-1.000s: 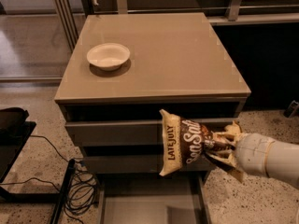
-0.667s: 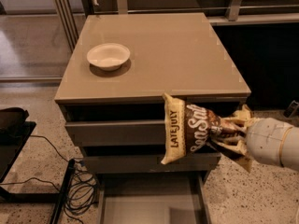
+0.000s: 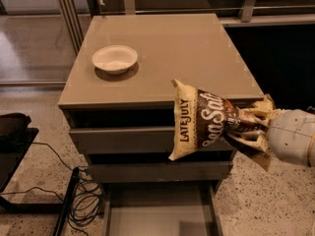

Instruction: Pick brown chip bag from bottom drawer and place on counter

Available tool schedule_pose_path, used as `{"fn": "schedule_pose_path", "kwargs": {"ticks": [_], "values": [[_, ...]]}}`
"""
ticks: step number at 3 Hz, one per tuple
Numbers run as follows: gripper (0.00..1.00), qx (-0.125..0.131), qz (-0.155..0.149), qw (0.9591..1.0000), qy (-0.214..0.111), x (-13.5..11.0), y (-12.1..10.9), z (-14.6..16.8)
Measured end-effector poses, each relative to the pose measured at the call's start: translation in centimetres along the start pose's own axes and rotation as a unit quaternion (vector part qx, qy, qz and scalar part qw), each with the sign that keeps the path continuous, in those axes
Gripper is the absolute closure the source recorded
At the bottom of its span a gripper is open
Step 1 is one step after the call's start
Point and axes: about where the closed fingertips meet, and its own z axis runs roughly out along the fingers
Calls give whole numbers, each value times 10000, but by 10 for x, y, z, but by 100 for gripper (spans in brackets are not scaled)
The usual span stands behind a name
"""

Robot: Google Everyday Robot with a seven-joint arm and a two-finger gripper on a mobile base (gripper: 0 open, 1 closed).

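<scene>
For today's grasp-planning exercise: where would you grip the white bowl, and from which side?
Grip the white bowl by its rim, from straight above: it sits upright and open on the counter, rim exposed all round. The gripper, front right of the cabinet, is shut on the brown chip bag.

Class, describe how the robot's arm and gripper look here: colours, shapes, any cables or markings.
The gripper sits at the right edge of the view, in front of the drawer fronts. Its fingers are pale cream. Behind them is a rounded, smooth off-white wrist housing with thin seam lines. No cables, lettering or sleeve show.
</scene>
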Motion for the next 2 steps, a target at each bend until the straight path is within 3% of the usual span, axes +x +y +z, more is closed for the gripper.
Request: {"fn": "schedule_pose_path", "kwargs": {"ticks": [1,2], "values": [[100,-31,-50,9999,-94,-4,-9,17],[100,20,-6,9999,-147,-4,-38,48]]}}
